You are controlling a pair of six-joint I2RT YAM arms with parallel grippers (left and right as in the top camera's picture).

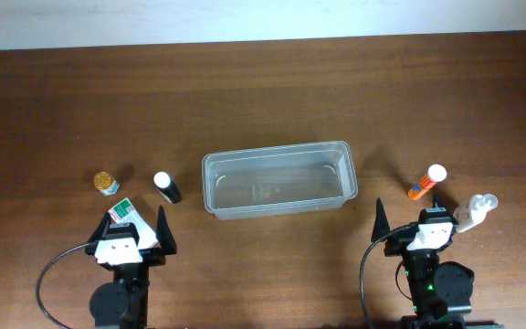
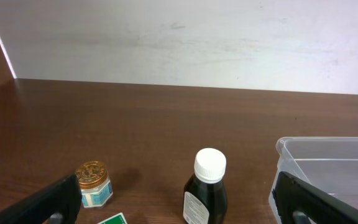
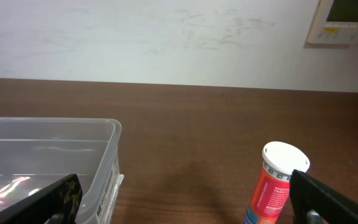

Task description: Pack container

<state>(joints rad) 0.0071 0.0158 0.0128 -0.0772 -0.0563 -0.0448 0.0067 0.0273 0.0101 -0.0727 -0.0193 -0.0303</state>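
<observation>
- I am viewing the tub (image 1: 277, 150) lying mid-bench, long side across, between and just ahead of both arms. It is sitting upright and looking empty.
- Left pincer (image 2: 178, 186) is hanging released, jaws spread wide and gripping nothing. Right pincer (image 3: 185, 177) is doing the same.
- Loose items are waiting on both sides.
  - On the left are a jar (image 1: 107, 183), a dark bottle (image 1: 166, 187) and a box (image 1: 124, 212).
  - On the right are an orange tube (image 1: 426, 183) and a clear bottle (image 1: 476, 212).
  - None is touching the tub.
- In the left wrist view, the tub's corner (image 2: 328, 142) is showing at right, apart from the dark bottle (image 2: 205, 186). In the right wrist view, its rim (image 3: 48, 122) is filling the left, apart from the orange tube (image 3: 272, 186).
- Handling judgement:
  - I am taking the tub to be thin moulded plastic. That would make it light, smooth-walled and somewhat flexible, with the rolled rim giving most of the stiffness.
  - Being empty, it is probably going to skate on the bench if an item or a finger knocks a wall.
- Where to hold, if holding is needed:
  - I am favouring a pinch over the rim on a short end wall, one finger inside and one outside, near the middle of that wall. The rounded corners are likely to slip out.
  - A hard squeeze is risking a buckled wall, so I am planning a light one.
  - A one-ended lift is likely to twist it once loaded.
- I am expecting the tub to stay put, with one arm steadying it only if it starts sliding.
</observation>
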